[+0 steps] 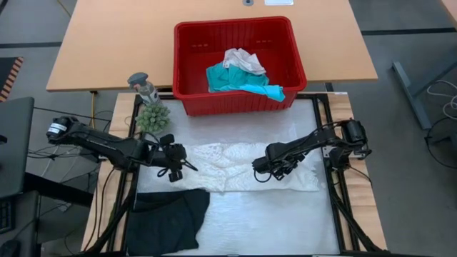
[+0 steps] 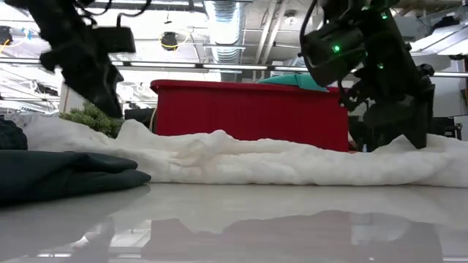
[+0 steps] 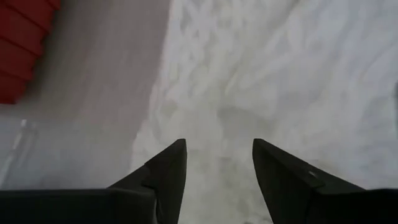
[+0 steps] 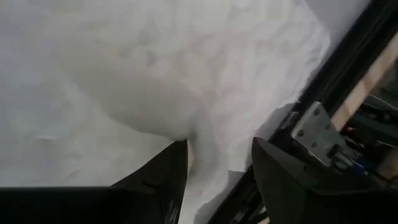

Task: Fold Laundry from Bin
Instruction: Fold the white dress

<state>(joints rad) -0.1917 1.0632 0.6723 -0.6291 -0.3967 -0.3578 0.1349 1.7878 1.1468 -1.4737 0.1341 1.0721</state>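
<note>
Holding teal and white laundry [image 1: 243,75], the red bin [image 1: 187,68] sits beyond both spread claws, left claw [image 1: 178,170], right claw [image 1: 263,171]

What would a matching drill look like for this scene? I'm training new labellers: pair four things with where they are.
Things:
1. teal garment
2. black garment
3. white lacy garment
4. small green plant

Places:
A. spread on the table between the two grippers
B. inside the red bin
C. beside the bin's left corner
D. on the table's near left part

Pairs: 1-B, 2-D, 3-A, 4-C
</note>
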